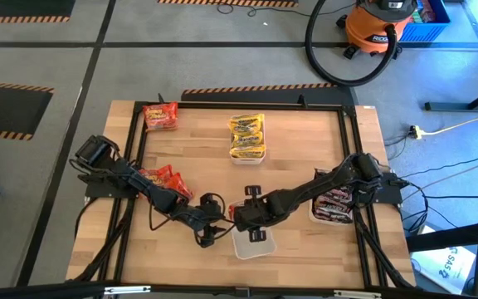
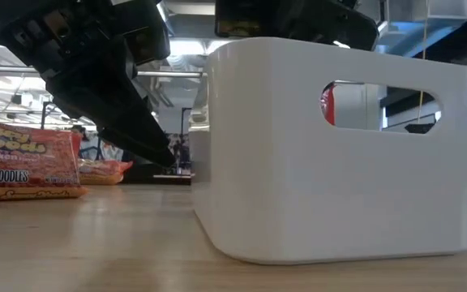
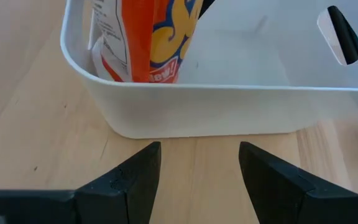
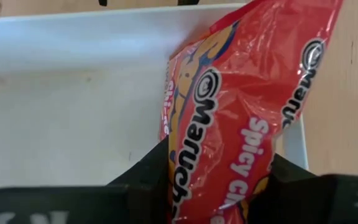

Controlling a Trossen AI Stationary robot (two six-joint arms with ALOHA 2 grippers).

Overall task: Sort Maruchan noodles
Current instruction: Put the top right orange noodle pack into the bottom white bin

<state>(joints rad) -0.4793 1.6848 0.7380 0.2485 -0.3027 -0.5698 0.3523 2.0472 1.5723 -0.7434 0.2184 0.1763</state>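
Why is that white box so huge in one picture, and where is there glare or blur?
In the low view the white tray sits right at the lens, so it looms large; the room behind is soft. In the right wrist view glare streaks the red packet clamped in the right gripper. The high view is evenly lit.

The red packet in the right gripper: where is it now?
The red packet is pinched in the right gripper, hanging into the white tray at the table's near-centre edge.

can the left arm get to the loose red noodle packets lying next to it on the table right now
Probably yes. The left gripper is open and empty beside the white bin, and the red packets lie on the table by that arm, partly under its forearm.
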